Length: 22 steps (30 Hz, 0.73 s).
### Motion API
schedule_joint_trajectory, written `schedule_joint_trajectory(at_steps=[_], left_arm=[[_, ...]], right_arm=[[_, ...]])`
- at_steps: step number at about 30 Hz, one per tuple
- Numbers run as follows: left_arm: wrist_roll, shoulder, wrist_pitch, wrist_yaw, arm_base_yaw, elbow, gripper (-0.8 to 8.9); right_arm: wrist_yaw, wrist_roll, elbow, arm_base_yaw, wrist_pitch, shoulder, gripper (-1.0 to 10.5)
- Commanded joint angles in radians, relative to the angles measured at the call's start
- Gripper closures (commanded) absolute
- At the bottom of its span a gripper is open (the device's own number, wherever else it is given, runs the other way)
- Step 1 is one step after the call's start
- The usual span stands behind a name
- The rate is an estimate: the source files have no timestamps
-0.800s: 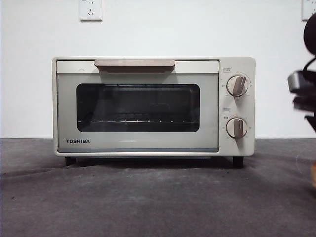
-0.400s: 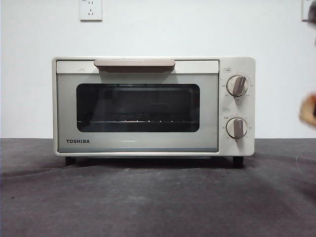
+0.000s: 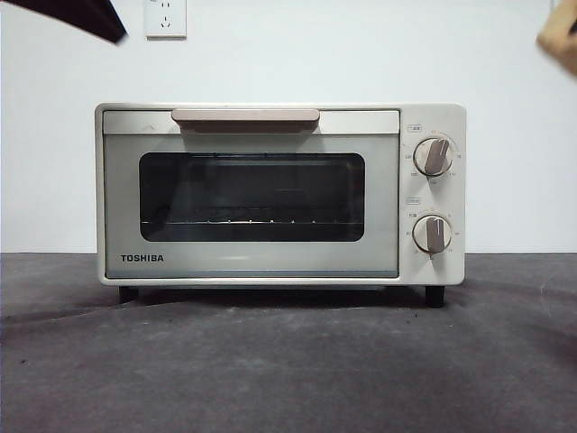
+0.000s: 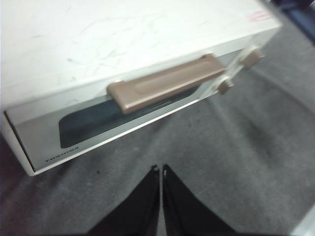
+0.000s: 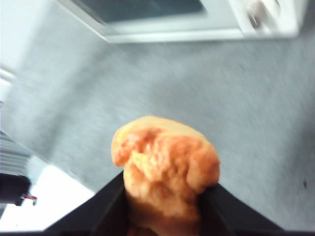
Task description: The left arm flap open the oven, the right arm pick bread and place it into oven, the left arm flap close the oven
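Right wrist view: the right gripper (image 5: pixel 165 196) clamps the bread (image 5: pixel 165 162), seemingly light and crushable, at its flanks; the left gripper (image 4: pixel 161 172), jaws together, faces the closed oven (image 4: pixel 123 73).

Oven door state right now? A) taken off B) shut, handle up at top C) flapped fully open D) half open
B: the oven door sits flush with its handle at the top edge, while the right gripper holds the bread off the table.
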Motion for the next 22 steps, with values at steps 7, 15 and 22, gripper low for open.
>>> schedule_joint_trajectory(at_steps=[7, 15, 22], left_arm=[[0.113, 0.291, -0.015, -0.029, -0.080, 0.254, 8.03], [0.145, 0.422, 0.018, -0.033, -0.100, 0.325, 8.04], [0.162, 0.447, 0.021, -0.035, -0.100, 0.325, 8.04]], right_arm=[[-0.008, 0.014, 0.016, 0.005, 0.013, -0.129, 7.9], [-0.023, 0.042, 0.016, 0.005, 0.014, -0.147, 7.9], [-0.023, 0.048, 0.016, 0.005, 0.014, -0.147, 7.9]])
